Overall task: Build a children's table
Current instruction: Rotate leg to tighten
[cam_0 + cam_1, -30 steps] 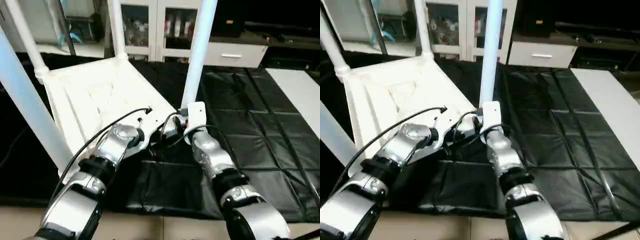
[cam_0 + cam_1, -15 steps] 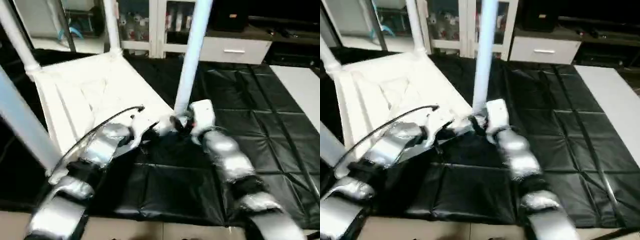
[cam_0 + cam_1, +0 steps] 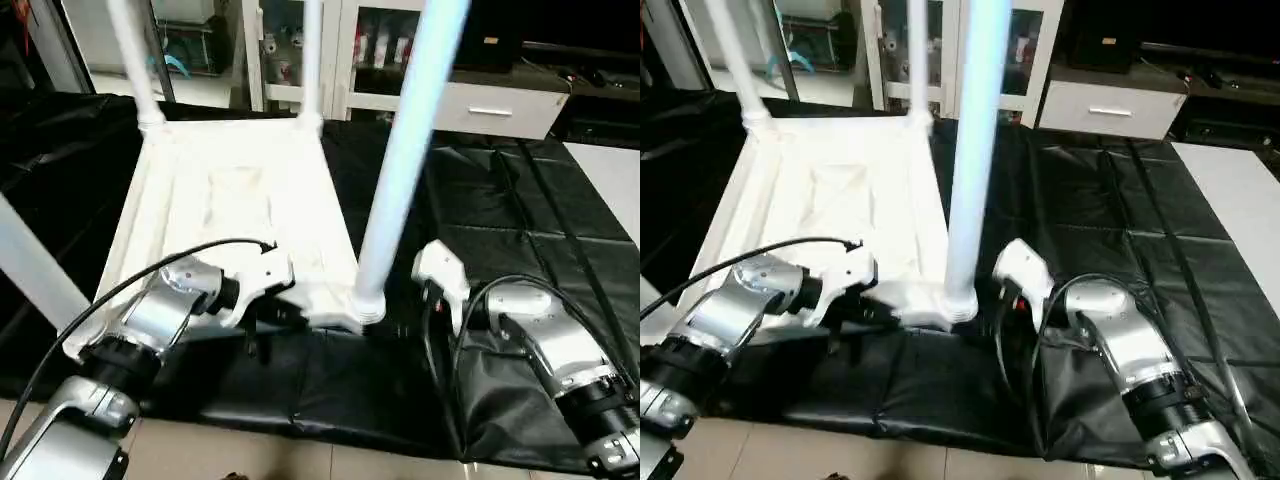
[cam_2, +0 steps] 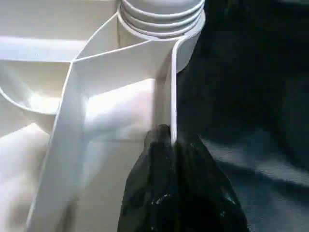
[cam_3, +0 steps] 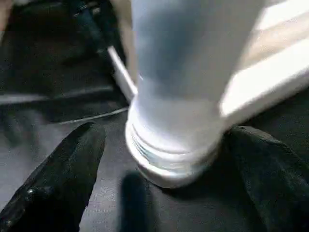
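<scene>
White tabletop (image 3: 235, 200) lies underside-up on black cover, legs (image 3: 405, 160) standing in corner sockets.

My left gripper (image 4: 171, 145): forearm reaching inward toward the near corner socket (image 3: 365, 305), black fingers pinched together on the thin rim wall just beside it. My right gripper (image 5: 159, 159): forearm angled in from the opposite side of that socket, fingers (image 5: 63, 169) spread wide, one on either side of it, apart from it.
</scene>
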{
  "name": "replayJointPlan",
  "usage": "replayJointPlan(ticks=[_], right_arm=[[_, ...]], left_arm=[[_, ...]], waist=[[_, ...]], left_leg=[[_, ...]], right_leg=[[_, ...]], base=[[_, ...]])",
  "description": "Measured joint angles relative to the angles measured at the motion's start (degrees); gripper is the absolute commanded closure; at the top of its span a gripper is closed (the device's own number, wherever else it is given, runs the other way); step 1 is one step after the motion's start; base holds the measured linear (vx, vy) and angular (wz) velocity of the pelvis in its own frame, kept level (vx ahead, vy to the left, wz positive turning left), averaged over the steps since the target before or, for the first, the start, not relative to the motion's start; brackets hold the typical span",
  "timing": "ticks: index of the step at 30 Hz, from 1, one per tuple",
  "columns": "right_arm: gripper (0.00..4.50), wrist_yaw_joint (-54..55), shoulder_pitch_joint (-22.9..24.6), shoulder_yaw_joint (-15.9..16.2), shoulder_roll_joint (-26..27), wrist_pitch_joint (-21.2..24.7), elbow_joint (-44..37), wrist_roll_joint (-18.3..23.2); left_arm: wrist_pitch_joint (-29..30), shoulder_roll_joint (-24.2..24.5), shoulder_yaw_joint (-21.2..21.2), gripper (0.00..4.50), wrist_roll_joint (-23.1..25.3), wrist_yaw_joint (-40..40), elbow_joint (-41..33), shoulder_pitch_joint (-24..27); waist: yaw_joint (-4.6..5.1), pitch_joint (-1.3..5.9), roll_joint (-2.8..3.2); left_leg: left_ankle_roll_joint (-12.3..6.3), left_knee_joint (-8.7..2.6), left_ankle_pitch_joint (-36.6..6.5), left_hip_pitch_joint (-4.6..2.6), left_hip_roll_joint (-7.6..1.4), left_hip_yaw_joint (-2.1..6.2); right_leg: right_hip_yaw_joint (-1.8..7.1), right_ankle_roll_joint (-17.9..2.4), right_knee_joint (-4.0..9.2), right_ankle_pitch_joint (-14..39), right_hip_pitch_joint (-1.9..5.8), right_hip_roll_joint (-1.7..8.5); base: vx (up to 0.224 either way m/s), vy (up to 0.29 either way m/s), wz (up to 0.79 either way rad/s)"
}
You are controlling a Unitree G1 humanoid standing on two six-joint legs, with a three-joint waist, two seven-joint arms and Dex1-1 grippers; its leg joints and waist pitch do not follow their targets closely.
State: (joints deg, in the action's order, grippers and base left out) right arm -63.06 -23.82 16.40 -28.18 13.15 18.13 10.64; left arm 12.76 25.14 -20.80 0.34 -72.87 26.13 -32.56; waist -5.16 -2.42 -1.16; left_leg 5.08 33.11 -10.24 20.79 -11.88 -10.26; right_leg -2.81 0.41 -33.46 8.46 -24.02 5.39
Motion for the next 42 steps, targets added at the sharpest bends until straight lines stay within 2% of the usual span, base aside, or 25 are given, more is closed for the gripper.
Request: replayJointPlan(ticks=[4, 9, 15, 16, 18, 20, 24, 29, 30, 35, 42], right_arm=[[0.14, -1.13, -0.34, 0.98, -0.03, -0.64, 0.05, -0.62], [0.14, -1.52, -1.59, 1.00, 0.41, -2.50, 1.16, -1.17], [0.14, -3.68, -2.97, 1.53, 0.76, -2.64, 3.67, -1.65], [0.31, -3.87, -3.11, 1.54, 0.79, -2.64, 3.94, -1.63], [0.31, -4.50, -3.60, 1.54, 0.90, -2.70, 4.93, -1.60], [0.59, -4.80, -3.73, 1.53, 0.97, -2.74, 5.21, -1.58], [0.78, -4.93, -3.88, 1.20, 1.88, -3.14, 6.59, -1.42], [1.24, -5.20, -4.25, 0.79, 2.61, -3.80, 8.22, -1.24], [1.45, -5.40, -4.47, 0.77, 2.66, -3.84, 8.62, -1.22], [1.73, -5.92, -4.73, 0.44, 2.99, -4.05, 9.38, -1.24], [1.78, -5.92, -4.43, -0.03, 3.48, -4.03, 9.51, -1.26]], left_arm=[[0.48, -0.06, -0.62, 4.50, -0.12, -0.87, -1.11, 0.25], [0.65, -0.03, -0.97, 4.50, 0.05, -0.90, -1.60, 0.42], [1.55, 0.34, -0.92, 4.50, 0.07, -0.89, -2.77, 0.98], [1.61, 0.34, -0.93, 4.50, 0.07, -0.89, -2.78, 0.97], [1.74, 0.33, -0.96, 4.50, 0.08, -0.88, -2.78, 0.95], [1.81, 0.32, -0.97, 4.50, 0.08, -0.88, -2.79, 0.95], [2.14, 0.66, -0.95, 4.50, 0.10, -0.79, -3.45, 1.19], [2.19, 0.69, -0.95, 4.50, 0.15, -0.74, -3.53, 1.23], [2.22, 0.69, -0.95, 4.50, 0.15, -0.74, -3.53, 1.23], [2.68, 0.74, -0.95, 4.50, 0.15, -0.73, -3.85, 1.29], [2.80, 0.94, -0.86, 4.50, 0.13, -0.72, -4.18, 1.63]], waist=[[-0.30, 0.00, -0.16], [-0.26, 0.05, -0.33], [-0.11, 0.03, -0.37], [-0.11, 0.04, -0.39], [-0.11, 0.06, -0.44], [-0.10, 0.06, -0.50], [-0.06, 0.06, -0.74], [-0.03, 0.08, -0.77], [-0.04, 0.09, -0.77], [-0.05, 0.09, -0.78], [-0.01, 0.11, -0.80]], left_leg=[[-0.01, 0.04, 0.01, 0.08, 0.00, -0.08], [-0.01, 0.14, 0.00, 0.10, 0.01, -0.07], [-0.01, 0.14, 0.00, 0.12, 0.00, -0.08], [-0.02, 0.14, 0.00, 0.12, 0.00, -0.09], [-0.02, 0.15, 0.00, 0.12, 0.00, -0.09], [-0.01, 0.15, 0.00, 0.11, 0.00, -0.09], [-0.01, 0.15, 0.00, 0.10, -0.01, -0.08], [-0.02, 0.17, 0.00, 0.09, 0.00, -0.08], [-0.02, 0.17, 0.00, 0.09, 0.00, -0.08], [-0.01, 0.19, 0.00, 0.10, -0.01, -0.08], [-0.01, 0.25, 0.00, 0.08, -0.01, -0.09]], right_leg=[[0.14, 0.02, -0.01, 0.01, 0.03, 0.00], [0.22, 0.03, -0.01, 0.02, 0.04, 0.02], [0.19, 0.08, -0.03, 0.05, 0.02, 0.01], [0.19, 0.08, -0.03, 0.05, 0.02, 0.01], [0.19, 0.07, -0.04, 0.05, 0.02, 0.01], [0.19, 0.08, -0.05, 0.05, 0.03, 0.01], [0.19, 0.10, -0.11, 0.06, 0.02, 0.01], [0.19, 0.10, -0.12, 0.06, 0.03, 0.01], [0.19, 0.10, -0.13, 0.06, 0.03, 0.01], [0.19, 0.10, -0.15, 0.06, 0.02, 0.01], [0.20, 0.10, -0.23, 0.07, 0.03, 0.01]], base=[[0.000, 0.000, 0.00], [0.000, 0.000, 0.00], [0.000, 0.000, 0.00], [0.000, 0.000, 0.00], [0.000, 0.000, 0.00], [0.000, 0.000, 0.00], [0.000, 0.000, 0.00], [0.000, 0.000, 0.00], [0.000, 0.000, 0.00], [0.000, 0.000, 0.00], [0.000, 0.000, 0.00]])
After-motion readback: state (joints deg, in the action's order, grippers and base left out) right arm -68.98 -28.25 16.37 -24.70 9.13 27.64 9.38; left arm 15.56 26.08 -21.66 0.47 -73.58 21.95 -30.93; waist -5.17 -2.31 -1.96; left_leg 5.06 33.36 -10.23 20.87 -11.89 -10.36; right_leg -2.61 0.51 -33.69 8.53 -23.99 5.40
